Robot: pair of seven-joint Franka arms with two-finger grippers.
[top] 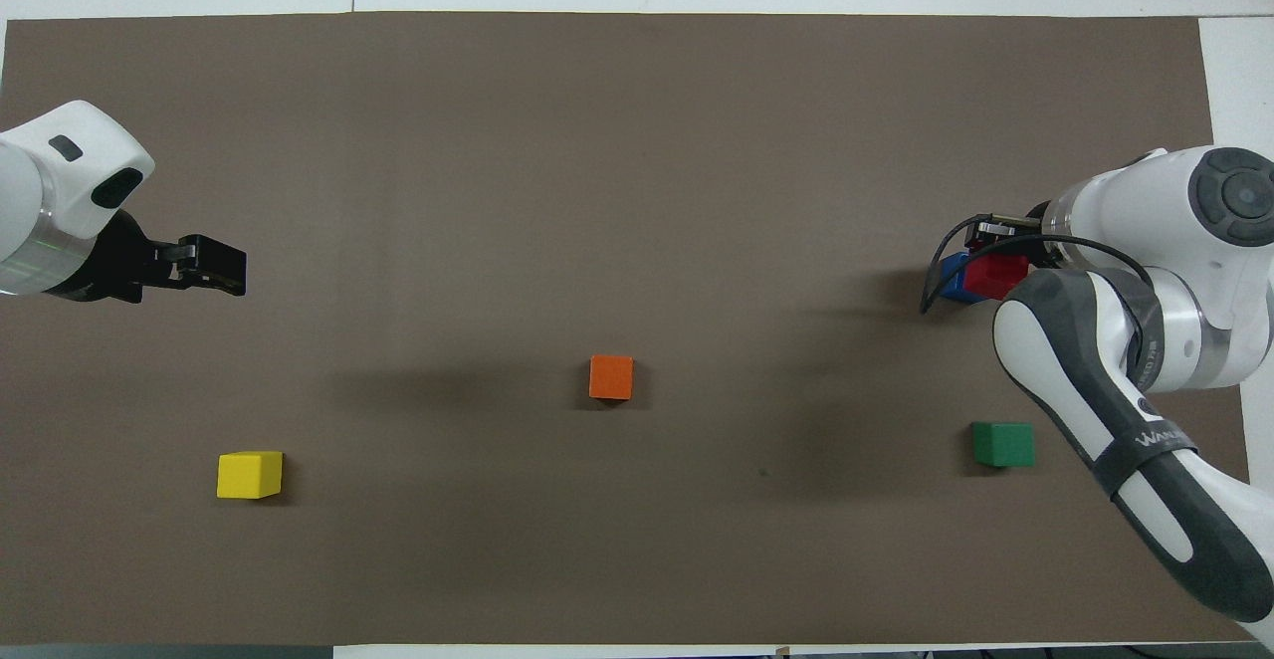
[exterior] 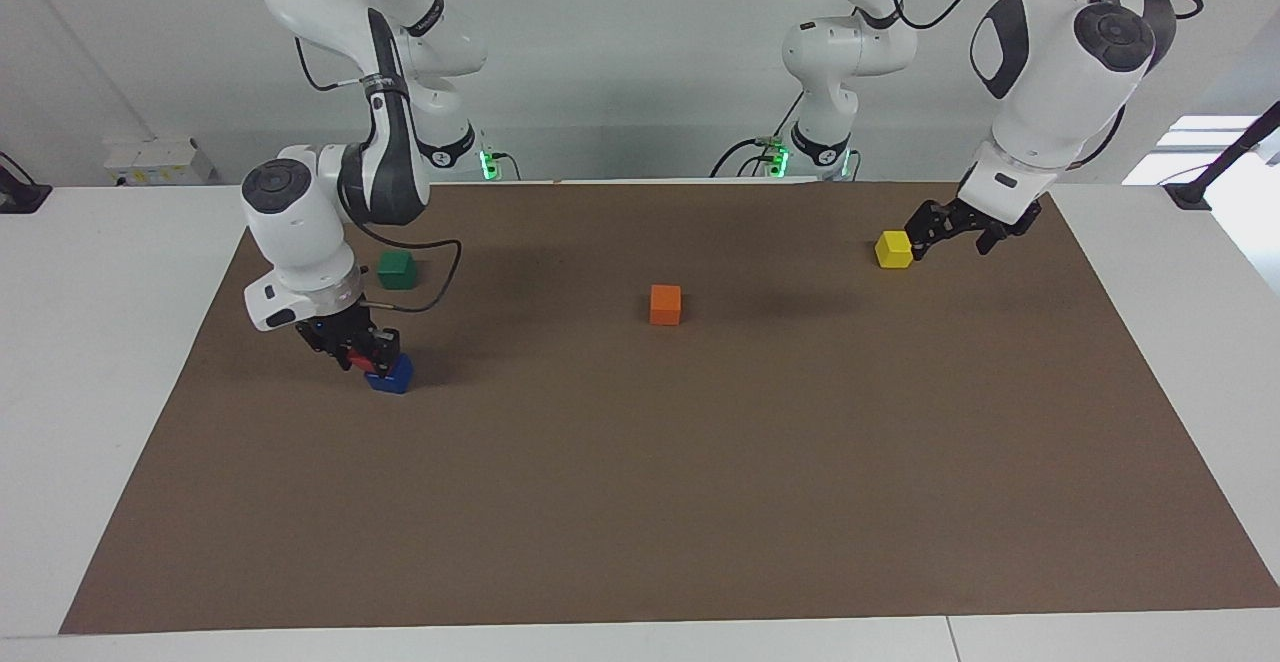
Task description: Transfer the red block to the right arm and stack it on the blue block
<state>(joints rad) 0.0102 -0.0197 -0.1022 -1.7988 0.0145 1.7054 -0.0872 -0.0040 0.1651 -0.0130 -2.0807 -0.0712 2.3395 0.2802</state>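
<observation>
1. The right gripper (exterior: 365, 350) is holding the red block (top: 998, 276) between its fingers, low over the blue block (exterior: 392, 376) at the right arm's end of the table.
2. The handover is looking finished, and the stacking is in its last part: the red block is sitting on or just above the blue block, not quite centred; I cannot tell if they are touching.
3. I judge that what is remaining is to open the fingers and lift away.
4. The left gripper (exterior: 942, 230) is waiting with wide jaws, holding nothing, over the mat beside the yellow cube (exterior: 893, 249).
5. A brown mat (exterior: 700, 502) is covering the white table (exterior: 110, 282). An orange cube (exterior: 665, 304) and a green cube (exterior: 396, 269) are lying on it. A plain pale wall is standing at the robots' end.
</observation>
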